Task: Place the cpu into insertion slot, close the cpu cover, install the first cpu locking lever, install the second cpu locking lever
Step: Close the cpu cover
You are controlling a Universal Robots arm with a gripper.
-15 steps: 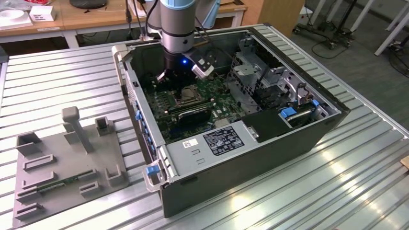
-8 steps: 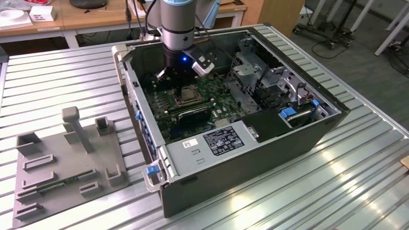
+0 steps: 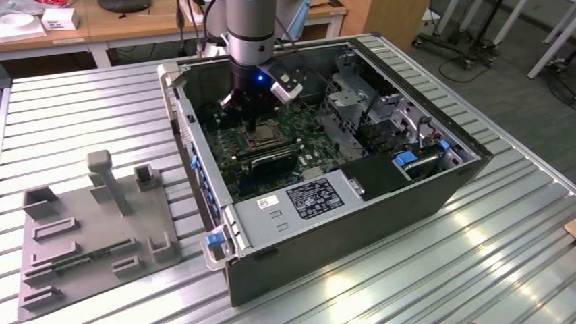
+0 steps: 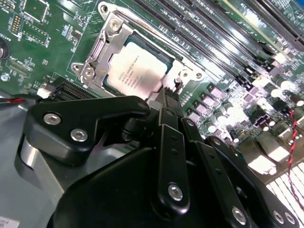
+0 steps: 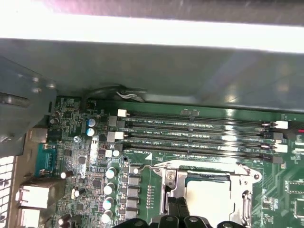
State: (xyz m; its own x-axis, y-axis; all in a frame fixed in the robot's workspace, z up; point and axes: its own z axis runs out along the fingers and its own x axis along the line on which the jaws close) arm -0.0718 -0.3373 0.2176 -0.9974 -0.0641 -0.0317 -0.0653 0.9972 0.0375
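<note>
Second wrist view: cpu [image 4: 137, 66] already seated in its slot, pale face up. The cpu cover [image 4: 99, 52] lies flat around it, so the window frames the chip. Pincer [image 4: 170, 97] looks clenched, tips together, nothing seen held. It sits just beside the socket corner, next to a small wire hook [image 4: 178, 83], probably a lever end. Closed tips likely give one narrow point for pushing a thin lever. Can't tell if they touch it.

First wrist view: a lever rod [image 5: 199, 166] runs along the socket edge nearest the memory slots [image 5: 199, 128]; latched or not, unclear.

Exterior view: arm reaches straight down into the open computer case [image 3: 360, 223], which lies on its side on the slatted counter [image 3: 504, 270] so the board faces up. Grey parts tray [image 3: 90, 243] sits well apart.
</note>
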